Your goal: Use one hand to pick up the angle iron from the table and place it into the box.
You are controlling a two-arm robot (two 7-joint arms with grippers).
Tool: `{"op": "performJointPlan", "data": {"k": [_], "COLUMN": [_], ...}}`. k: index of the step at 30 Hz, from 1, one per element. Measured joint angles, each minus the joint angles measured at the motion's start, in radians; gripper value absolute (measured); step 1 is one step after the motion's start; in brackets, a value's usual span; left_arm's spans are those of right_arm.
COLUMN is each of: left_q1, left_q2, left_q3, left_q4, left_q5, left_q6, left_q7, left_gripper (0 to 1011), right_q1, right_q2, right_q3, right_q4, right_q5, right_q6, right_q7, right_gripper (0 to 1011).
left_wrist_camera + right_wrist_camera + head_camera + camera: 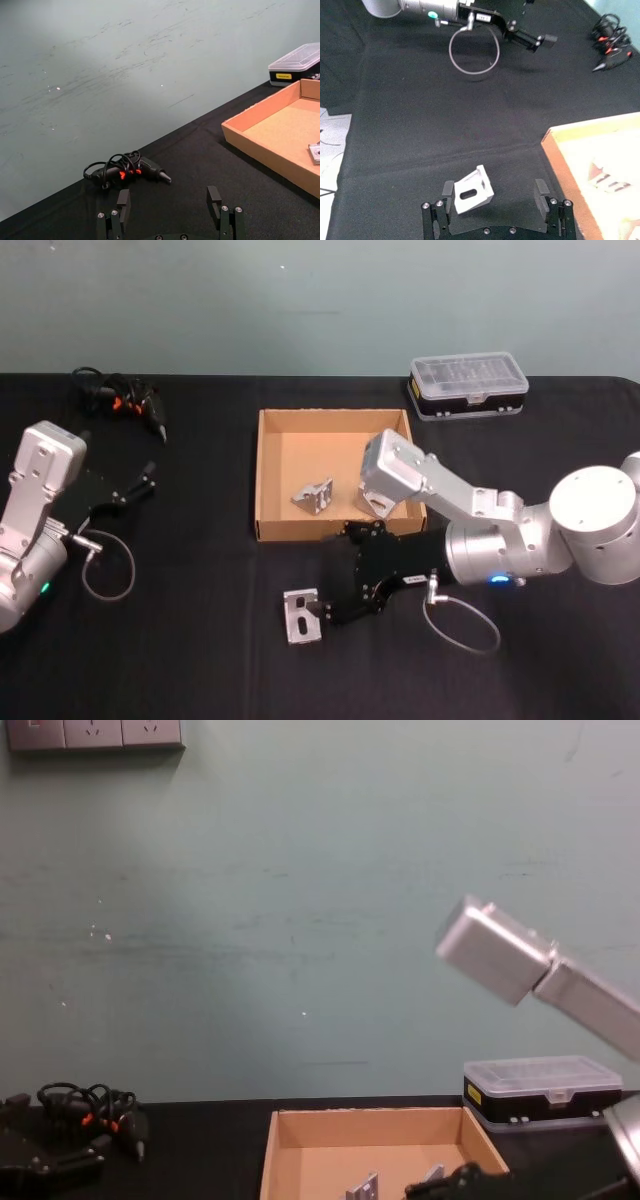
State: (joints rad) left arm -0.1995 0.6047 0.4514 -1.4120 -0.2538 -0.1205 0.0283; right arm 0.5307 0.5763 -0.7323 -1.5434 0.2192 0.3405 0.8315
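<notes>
head view: the right gripper (322, 608) is low over the table (180, 660), just in front of the box (258, 475), with an angle iron (301, 616) at its fingertips. right wrist view has that iron lying flat on the black top between the two fingers (540, 196) — the claw is spread wide and grips nothing. the iron sits much nearer one finger than the other, and i cannot tell whether that finger touches it. the right arm reaches in from the right, across the box's near right corner.

inside the box lie a second iron (314, 494) near the middle and a third iron (372, 502) toward the right wall, partly under the arm.

the left gripper (138, 483) hangs at the left of the table, well apart from the box — its claw is also wide open and empty. a corded tool (125, 400) lies beyond it near the far edge. a black case (468, 385) stands behind the box's far right corner.
</notes>
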Motion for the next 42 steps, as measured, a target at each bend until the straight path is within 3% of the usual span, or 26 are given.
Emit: {"op": "performJointPlan", "data": {"k": [20,42], "left_q1": [0.000,0.000], "left_q2": [0.000,0.000], "left_q3": [0.000,0.000], "left_q4": [0.000,0.000], "left_q5": [0.000,0.000], "left_q6": [0.000,0.000], "left_q7": [0.000,0.000], "left_gripper": [1000,1000], "right_q1": [0.052,0.069], "right_q2": [-0.050,-0.077], "right_q3": [-0.083,-0.110], "right_q4": [0.105,0.158], "right_q5": [0.022,0.040], "right_q6": [-0.001,-0.010], "right_q7": [-0.003,-0.028], "right_gripper": [1000,1000]}}
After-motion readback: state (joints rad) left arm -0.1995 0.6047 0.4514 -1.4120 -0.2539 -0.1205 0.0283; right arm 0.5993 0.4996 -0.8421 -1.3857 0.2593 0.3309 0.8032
